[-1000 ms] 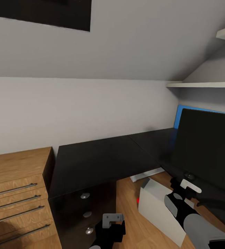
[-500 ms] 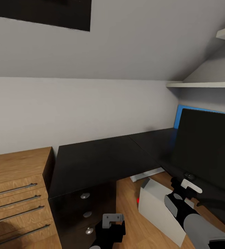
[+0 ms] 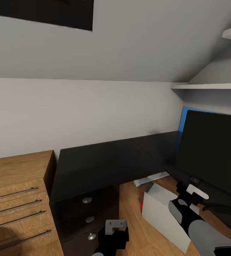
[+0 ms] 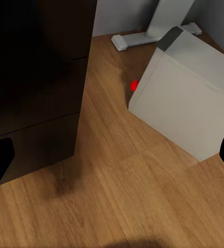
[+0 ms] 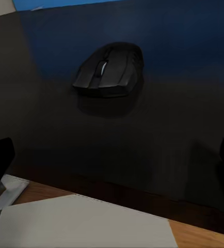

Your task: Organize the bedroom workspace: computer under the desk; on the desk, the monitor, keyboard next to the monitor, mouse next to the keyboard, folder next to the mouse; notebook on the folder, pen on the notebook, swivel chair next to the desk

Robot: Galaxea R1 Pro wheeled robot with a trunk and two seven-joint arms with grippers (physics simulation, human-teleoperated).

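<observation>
The desk has a glossy black L-shaped top, and the wide black monitor stands on its right wing. A small dark mouse lies on the desk in front of the monitor. In the right wrist view the mouse is just ahead of my right gripper, which is open and apart from it. The light grey computer with its red dot sits on the floor under the desk. My left gripper hangs open over the wood floor between the drawer unit and the computer.
A light-wood drawer chest stands left of the desk's black drawer unit. A blue wall panel shows behind the monitor, with white shelves above it. A white desk foot rests on the floor.
The whole head picture has shifted up very slightly, so the camera has moved. Both arms and the things hold their places.
</observation>
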